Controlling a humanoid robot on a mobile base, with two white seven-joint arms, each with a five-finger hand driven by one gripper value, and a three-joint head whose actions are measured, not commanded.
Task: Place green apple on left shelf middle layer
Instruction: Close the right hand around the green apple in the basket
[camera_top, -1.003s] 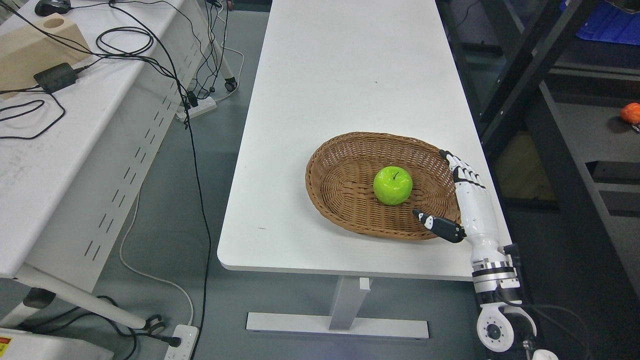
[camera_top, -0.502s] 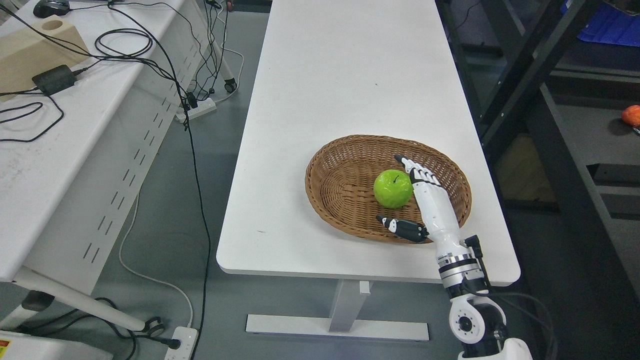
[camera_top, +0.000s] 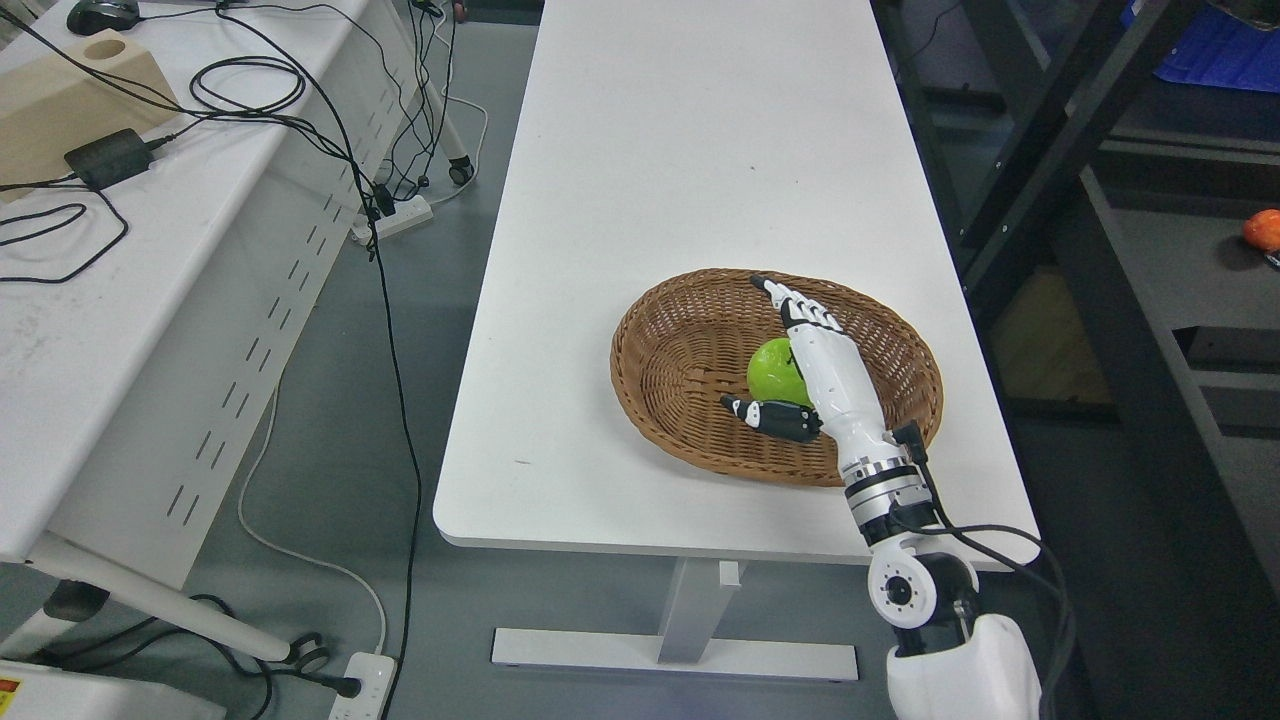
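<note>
A green apple (camera_top: 772, 371) lies in the oval wicker basket (camera_top: 660, 355) on the white table (camera_top: 690, 170). My right hand (camera_top: 790, 360) reaches over the basket from the lower right and covers the apple's right half. Its fingers (camera_top: 795, 310) stretch straight out past the apple's far side, and the dark thumb (camera_top: 768, 413) sticks out just below the fruit. The hand is open, with the palm against or just above the apple; I cannot tell which. My left arm does not show.
A second white desk (camera_top: 130, 300) at the left carries cables, a black adapter (camera_top: 108, 158) and a wooden block (camera_top: 70, 85). Dark shelving (camera_top: 1150, 250) stands at the right, with an orange fruit (camera_top: 1262, 228) on one layer. Power strips and cords lie on the floor.
My right hand has moved left and forward from the basket's right rim, coming over the apple and hiding its right side. The apple and basket stay put.
</note>
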